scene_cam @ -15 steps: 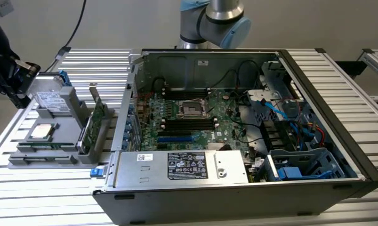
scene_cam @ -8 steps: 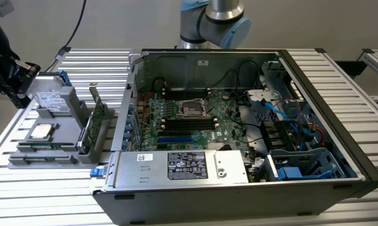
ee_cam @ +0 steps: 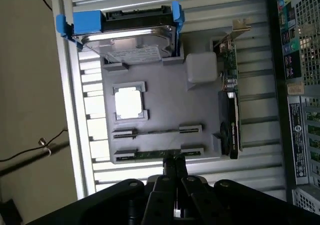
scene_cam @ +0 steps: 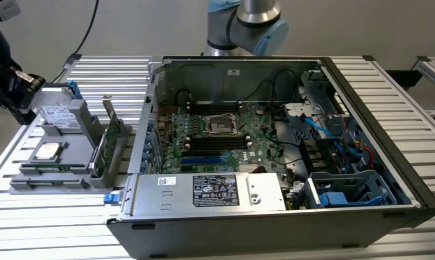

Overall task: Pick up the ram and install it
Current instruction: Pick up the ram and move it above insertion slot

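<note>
Above gray tray [ee_cam: 165, 105], your gripper [ee_cam: 174, 166] is pinched tight, holding nothing, tips near ram [ee_cam: 150, 154]. Line up straight along stick, grab its middle, go gentle.

We are seeing a holder tray [ee_cam: 165, 105] of smooth, matt grey plastic. The hard drive [ee_cam: 127, 40] is gleaming with a polished metal top, and its carrier [ee_cam: 87, 21] is showing blue plastic. The processor chip [ee_cam: 128, 102] is shining silver. The expansion card [ee_cam: 231, 110] is showing green circuit board and a bare metal bracket [ee_cam: 239, 26]; the ram [ee_cam: 150, 154] is showing a dark green board edge. The gripper [ee_cam: 174, 161] is looking matt black. The table [scene_cam: 44, 233] is showing ribbed, satin-finished metal. The computer case [scene_cam: 275, 238] is looking matt black outside and dull bare metal within, and its power supply [scene_cam: 264, 192] is wearing paper labels [scene_cam: 215, 189].
</note>
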### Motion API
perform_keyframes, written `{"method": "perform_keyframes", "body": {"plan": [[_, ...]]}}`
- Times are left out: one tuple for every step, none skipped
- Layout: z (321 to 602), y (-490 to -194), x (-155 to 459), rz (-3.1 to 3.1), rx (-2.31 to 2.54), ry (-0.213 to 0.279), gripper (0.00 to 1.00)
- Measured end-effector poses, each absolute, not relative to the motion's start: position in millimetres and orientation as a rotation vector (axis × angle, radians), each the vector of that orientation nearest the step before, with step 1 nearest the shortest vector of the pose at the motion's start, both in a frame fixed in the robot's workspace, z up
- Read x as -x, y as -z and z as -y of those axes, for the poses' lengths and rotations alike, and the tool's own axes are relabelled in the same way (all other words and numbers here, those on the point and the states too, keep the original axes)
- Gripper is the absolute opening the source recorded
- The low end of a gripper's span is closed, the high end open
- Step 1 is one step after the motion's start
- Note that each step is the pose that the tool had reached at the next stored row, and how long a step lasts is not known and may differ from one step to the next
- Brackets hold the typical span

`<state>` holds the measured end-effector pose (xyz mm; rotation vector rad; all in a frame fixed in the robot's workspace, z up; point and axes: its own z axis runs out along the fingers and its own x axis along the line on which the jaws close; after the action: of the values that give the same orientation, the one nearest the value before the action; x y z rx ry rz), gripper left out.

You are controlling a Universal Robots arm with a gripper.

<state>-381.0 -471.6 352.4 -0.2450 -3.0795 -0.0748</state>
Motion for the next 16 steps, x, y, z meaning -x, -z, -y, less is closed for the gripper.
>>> {"method": "perform_keyframes", "body": {"plan": [[471.6,-352.2,381.1,3.078,0.265,0.075,0.1],[471.6,-352.1,381.2,3.077,0.284,0.076,0.1],[471.5,-351.7,382.1,3.076,0.294,0.076,0.1],[470.6,-351.1,383.5,3.076,0.295,0.077,0.1],[469.9,-350.8,384.2,3.077,0.284,0.076,0.1],[470.0,-350.6,384.2,3.079,0.257,0.075,0.1],[470.0,-350.3,384.2,3.081,0.227,0.074,0.1],[470.0,-350.0,384.2,3.082,0.199,0.073,0.1],[470.0,-349.7,384.2,3.083,0.171,0.073,0.1],[470.0,-349.4,384.2,3.084,0.144,0.072,0.1],[469.9,-349.0,384.2,3.085,0.116,0.071,0.1],[470.0,-348.6,384.2,3.086,0.088,0.07,0.1],[470.0,-348.2,384.2,3.086,0.059,0.07,0.1],[470.0,-347.9,384.2,3.086,0.031,0.069,0.1],[470.0,-347.6,384.2,3.086,0.004,0.068,0.1],[469.9,-347.2,384.2,3.085,-0.025,0.067,0.1]]}}
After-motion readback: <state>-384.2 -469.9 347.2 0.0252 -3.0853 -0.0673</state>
